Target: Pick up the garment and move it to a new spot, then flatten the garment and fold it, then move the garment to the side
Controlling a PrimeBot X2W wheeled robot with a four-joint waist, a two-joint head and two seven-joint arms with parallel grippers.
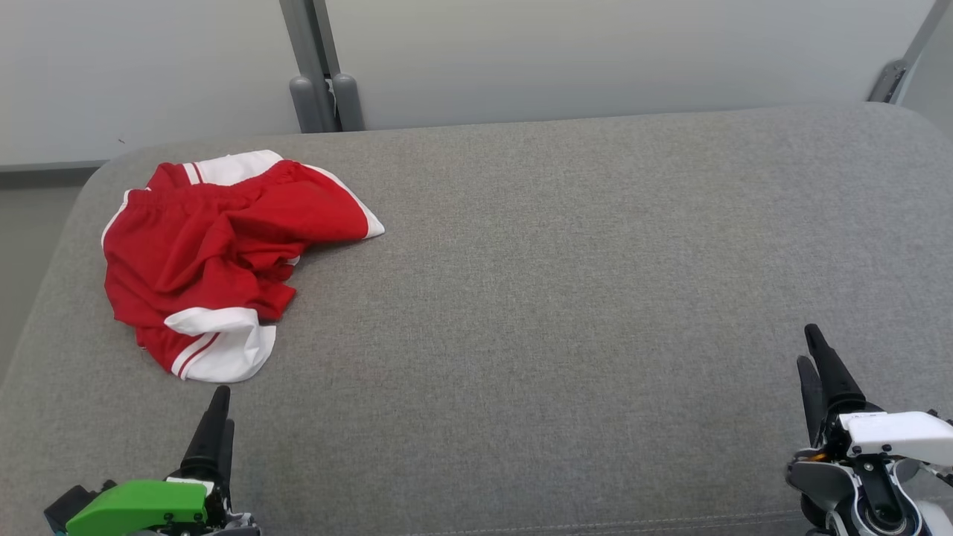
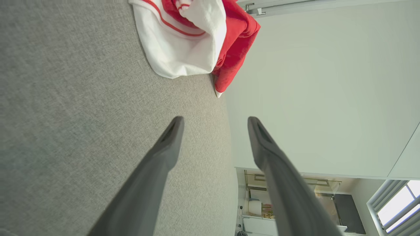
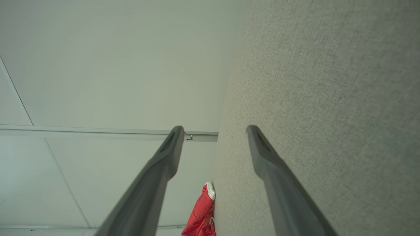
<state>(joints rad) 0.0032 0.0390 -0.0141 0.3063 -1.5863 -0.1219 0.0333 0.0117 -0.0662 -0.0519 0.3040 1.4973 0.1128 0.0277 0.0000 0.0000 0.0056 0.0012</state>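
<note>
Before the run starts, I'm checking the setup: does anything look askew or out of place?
Only the garment: it lies crumpled near the far left corner of the grey cushion, not flat. Nothing else stands out.

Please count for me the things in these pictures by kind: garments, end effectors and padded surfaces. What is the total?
Garments: 1, the red and white garment
End effectors: 2, the left end effector and the right end effector, both open
Padded surfaces: 1, the grey padded surface
Total: 4
</note>
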